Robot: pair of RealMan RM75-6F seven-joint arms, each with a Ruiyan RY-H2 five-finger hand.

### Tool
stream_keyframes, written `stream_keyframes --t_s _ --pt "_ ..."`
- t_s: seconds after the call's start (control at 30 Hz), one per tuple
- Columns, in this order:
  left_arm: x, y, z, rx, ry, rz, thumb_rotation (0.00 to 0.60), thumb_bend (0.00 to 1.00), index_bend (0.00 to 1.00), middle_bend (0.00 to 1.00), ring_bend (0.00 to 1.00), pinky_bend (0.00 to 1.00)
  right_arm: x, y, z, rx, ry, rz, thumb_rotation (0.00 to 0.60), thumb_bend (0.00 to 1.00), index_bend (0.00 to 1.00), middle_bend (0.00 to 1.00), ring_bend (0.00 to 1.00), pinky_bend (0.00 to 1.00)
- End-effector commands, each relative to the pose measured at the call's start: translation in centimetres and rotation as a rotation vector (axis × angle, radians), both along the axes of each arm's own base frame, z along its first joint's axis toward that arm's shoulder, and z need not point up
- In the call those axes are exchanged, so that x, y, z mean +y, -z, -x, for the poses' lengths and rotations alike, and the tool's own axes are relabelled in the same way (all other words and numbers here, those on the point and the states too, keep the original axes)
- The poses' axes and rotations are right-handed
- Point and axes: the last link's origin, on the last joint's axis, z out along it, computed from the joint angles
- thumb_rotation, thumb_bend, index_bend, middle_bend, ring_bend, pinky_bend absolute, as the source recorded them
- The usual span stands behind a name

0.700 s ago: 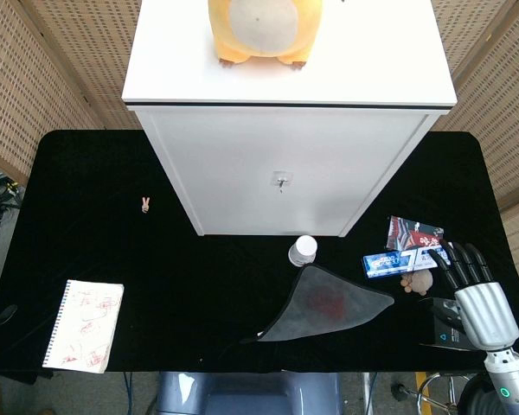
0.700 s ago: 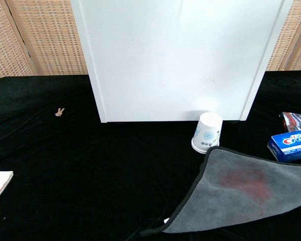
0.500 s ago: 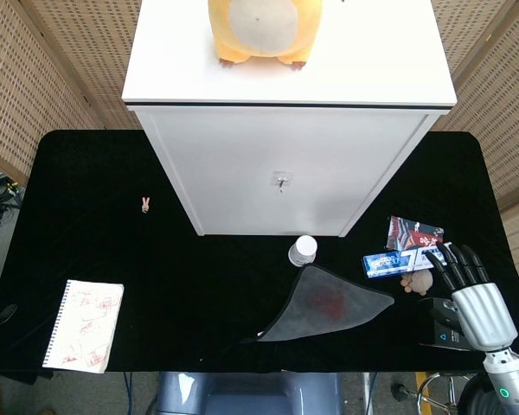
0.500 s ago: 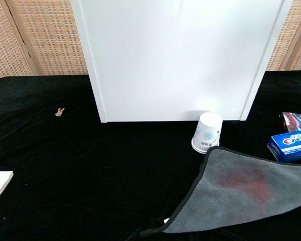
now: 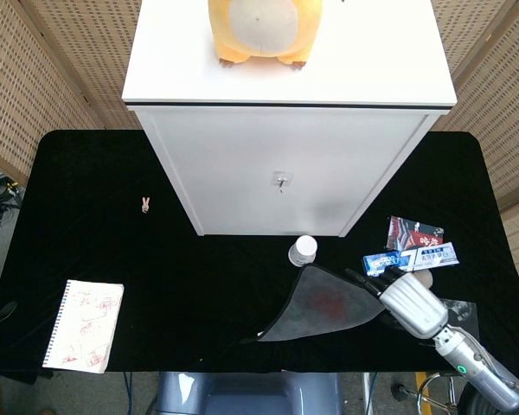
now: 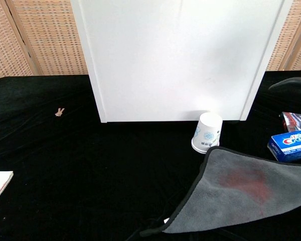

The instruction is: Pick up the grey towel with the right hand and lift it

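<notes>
The grey towel [image 5: 324, 307] lies flat on the black table, front of centre, with a dark border and a reddish stain; the chest view shows the towel [image 6: 241, 196] at lower right. My right hand [image 5: 406, 304] hovers over the towel's right corner, its dark fingers [image 5: 363, 278] stretched toward the upper left and holding nothing. In the chest view only the dark fingers [image 6: 290, 86] of that hand enter at the right edge, above the table. The hand does not touch the cloth. My left hand is out of sight.
A white cabinet [image 5: 281, 164] with a plush toy [image 5: 259, 30] on top stands behind. A paper cup [image 5: 303, 251] lies by the towel's far corner. A toothpaste box [image 5: 424, 257] and red packet [image 5: 413, 232] sit right of it. A notebook [image 5: 85, 326] lies front left.
My right hand has swung left from the table's right edge to above the towel's right corner, and its fingers now show in the chest view. The towel has not moved.
</notes>
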Motion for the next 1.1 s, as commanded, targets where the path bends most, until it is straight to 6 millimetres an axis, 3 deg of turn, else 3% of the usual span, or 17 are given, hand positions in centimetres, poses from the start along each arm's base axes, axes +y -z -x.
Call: stream_keyframes --t_s 0.03,0.33,0.67,1.1 --pt "0.3 0.0 0.1 0.001 -0.006 -0.002 0.600 0.00 0.00 0.00 0.00 0.00 -0.9 2.6 -2.2 0.037 -0.030 -0.147 0.600 0.00 0.10 0.84 0.90 0.89" --pt "1.3 0.4 0.6 0.016 -0.034 0.019 0.600 0.00 0.00 0.00 0.00 0.00 -1.5 7.9 -5.1 0.133 -0.017 -0.331 0.600 0.03 0.15 0.91 0.96 0.99" --pt "1.6 0.5 1.0 0.017 -0.052 0.022 0.600 0.00 0.00 0.00 0.00 0.00 -2.2 13.8 -7.3 0.217 0.029 -0.430 0.600 0.19 0.19 0.94 0.98 1.00" --pt "1.6 0.6 1.0 0.018 -0.054 0.027 0.600 0.00 0.00 0.00 0.00 0.00 -1.6 16.7 -8.8 0.235 0.016 -0.422 0.600 0.22 0.19 0.94 0.98 1.00"
